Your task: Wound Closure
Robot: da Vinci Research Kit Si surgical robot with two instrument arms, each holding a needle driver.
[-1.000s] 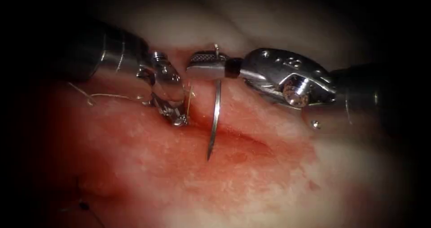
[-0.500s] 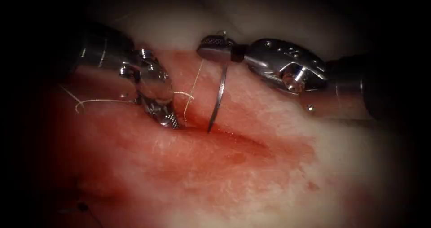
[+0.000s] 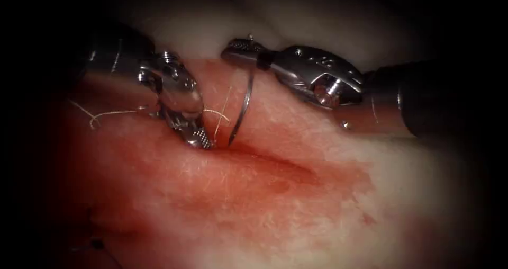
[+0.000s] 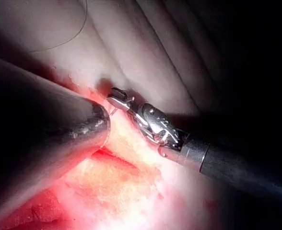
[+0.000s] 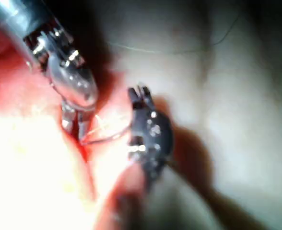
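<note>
Two pincers work at the left end of the cut (image 3: 275,163) in the tissue (image 3: 317,216). Over the last second the right pincer (image 3: 238,47), clamped on the needle (image 3: 242,110) near its blunt end, has swung the point down to the cut's edge beside the left pincer (image 3: 198,137), whose tips press at the tissue; I cannot tell their state. Thread (image 3: 114,113) trails left. Judging by this, a bite is starting; it calls for rotating along the curve.
</note>
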